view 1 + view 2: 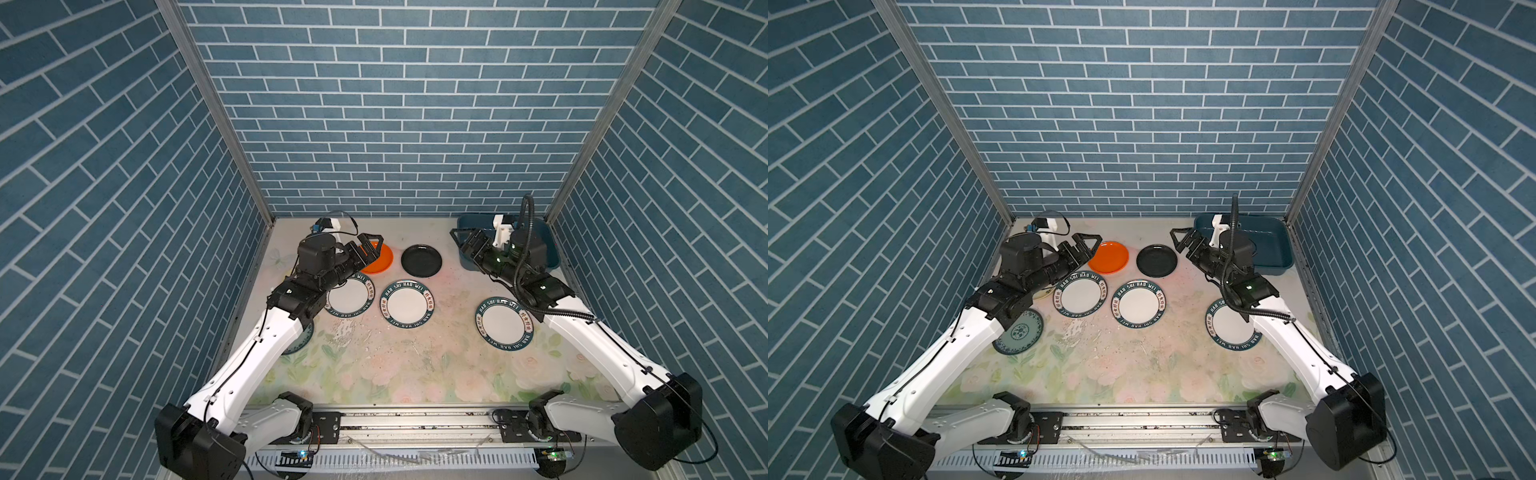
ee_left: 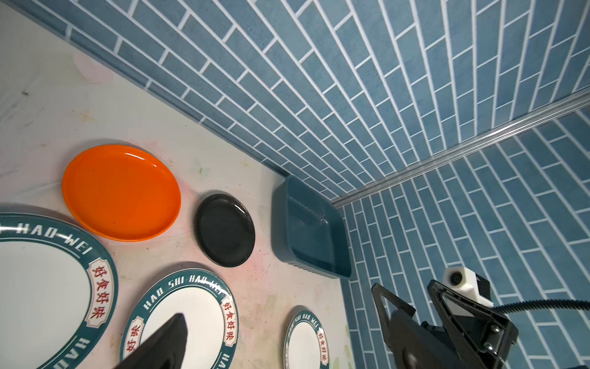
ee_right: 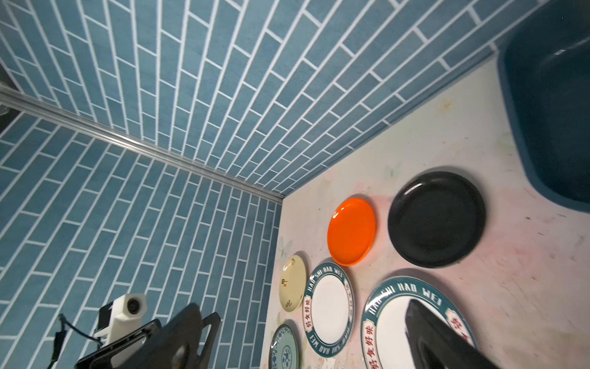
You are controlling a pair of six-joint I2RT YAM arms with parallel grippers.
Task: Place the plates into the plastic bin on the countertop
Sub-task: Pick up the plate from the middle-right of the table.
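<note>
In both top views the left gripper (image 1: 368, 249) and right gripper (image 1: 463, 242) hang spread wide and empty above the pale flowered countertop (image 1: 395, 365). Left wrist view: the round orange plate (image 2: 121, 191) and round black plate (image 2: 225, 230) lie flat near the dark teal rectangular plastic bin (image 2: 309, 230). Right wrist view: the round cream-yellow plate (image 3: 292, 282) lies by the side wall (image 3: 159, 239).

Orange plate (image 1: 381, 261) beside black plate (image 1: 421, 260) (apart).

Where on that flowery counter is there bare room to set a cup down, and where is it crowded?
Free: the front of the countertop, along the metal rail; also the gap between the middle lettered plate and the right lettered plate. Crowded: the left side, from orange plate to celadon plate.
</note>
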